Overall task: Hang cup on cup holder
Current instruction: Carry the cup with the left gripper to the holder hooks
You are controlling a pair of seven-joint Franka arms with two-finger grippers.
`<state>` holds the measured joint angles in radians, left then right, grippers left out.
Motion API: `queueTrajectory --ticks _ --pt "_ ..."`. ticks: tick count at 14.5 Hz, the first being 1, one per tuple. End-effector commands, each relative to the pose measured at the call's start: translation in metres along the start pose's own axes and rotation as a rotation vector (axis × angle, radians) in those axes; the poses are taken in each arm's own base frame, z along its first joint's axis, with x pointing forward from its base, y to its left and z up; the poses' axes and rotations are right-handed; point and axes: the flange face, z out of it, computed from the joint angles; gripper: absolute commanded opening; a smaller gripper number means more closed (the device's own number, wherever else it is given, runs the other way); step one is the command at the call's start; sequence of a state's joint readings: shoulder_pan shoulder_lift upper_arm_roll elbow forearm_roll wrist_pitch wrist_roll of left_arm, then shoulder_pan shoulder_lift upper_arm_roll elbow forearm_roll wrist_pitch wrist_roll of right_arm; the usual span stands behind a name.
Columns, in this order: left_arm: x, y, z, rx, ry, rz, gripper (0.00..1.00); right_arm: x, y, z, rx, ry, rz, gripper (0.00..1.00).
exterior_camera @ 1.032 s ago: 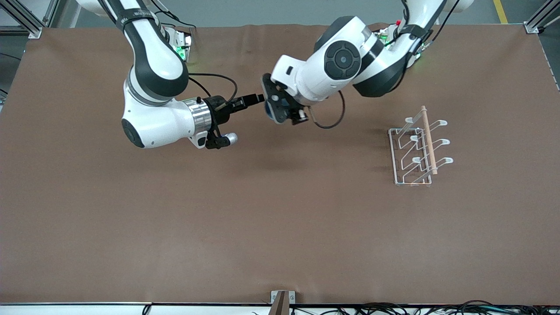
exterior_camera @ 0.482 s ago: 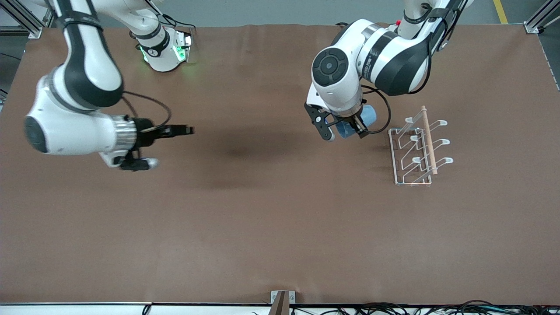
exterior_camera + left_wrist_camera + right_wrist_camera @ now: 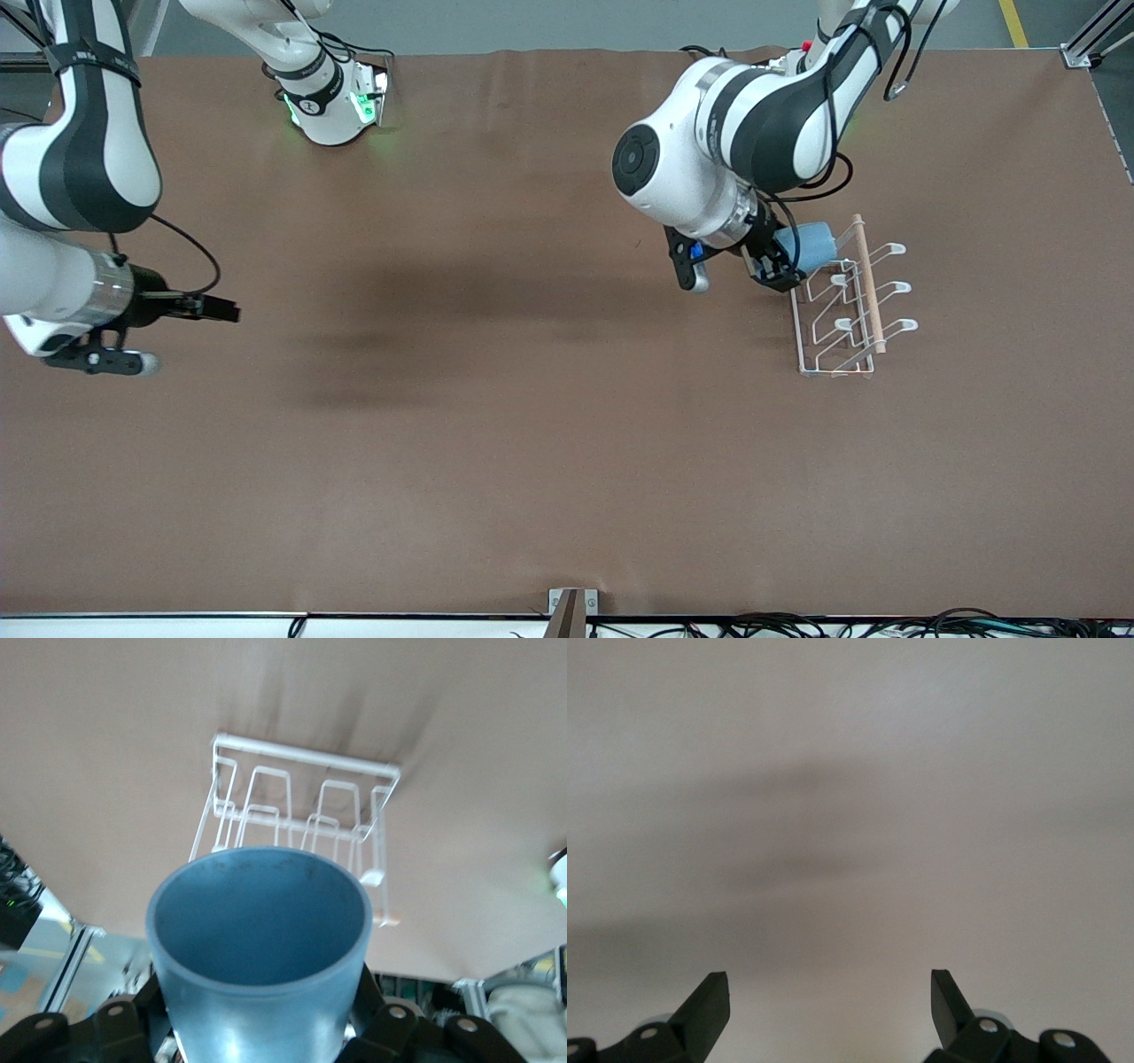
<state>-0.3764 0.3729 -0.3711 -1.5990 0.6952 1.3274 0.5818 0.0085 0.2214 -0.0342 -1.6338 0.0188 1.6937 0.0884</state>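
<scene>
Left claw (image 3: 780,264) clamped on cup (image 3: 813,245), held in the air on its side, open mouth facing back toward wrist camera. Cup now over the table (image 3: 532,425) right at the holder's edge nearest the arm bases, just beside the wooden rod end; half a second ago still short of the rack, a second ago near mid-table at the right claw. In left wrist view, cup (image 3: 259,948) fills the foreground, mouth open toward camera; contact with prongs not discernible.

Right claw (image 3: 213,308) released, fingers (image 3: 709,1010) spread wide, nothing between. Pulled back farther toward the right arm's end of the table than half a second ago; still moving away over bare table.

Cup holder unmoved across all frames.
</scene>
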Motion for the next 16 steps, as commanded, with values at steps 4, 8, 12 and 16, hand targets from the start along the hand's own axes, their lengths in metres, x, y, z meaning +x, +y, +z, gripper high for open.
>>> queueTrajectory --ticks 4,8,12,16 --pt "0.038 -0.019 0.073 0.133 -0.350 0.076 0.00 -0.030 0.040 -0.098 -0.030 0.040 -0.040 1.00" --pt "0.082 -0.013 0.140 0.186 -0.592 0.165 0.00 -0.071 0.032 -0.139 -0.008 0.110 0.147 1.00" --pt "0.097 -0.005 0.183 0.198 -0.755 0.212 0.00 -0.090 0.036 -0.160 0.002 0.155 0.143 1.00" --pt "0.100 0.000 0.212 0.219 -0.829 0.249 0.00 -0.087 0.034 -0.163 -0.005 0.180 0.085 1.00"
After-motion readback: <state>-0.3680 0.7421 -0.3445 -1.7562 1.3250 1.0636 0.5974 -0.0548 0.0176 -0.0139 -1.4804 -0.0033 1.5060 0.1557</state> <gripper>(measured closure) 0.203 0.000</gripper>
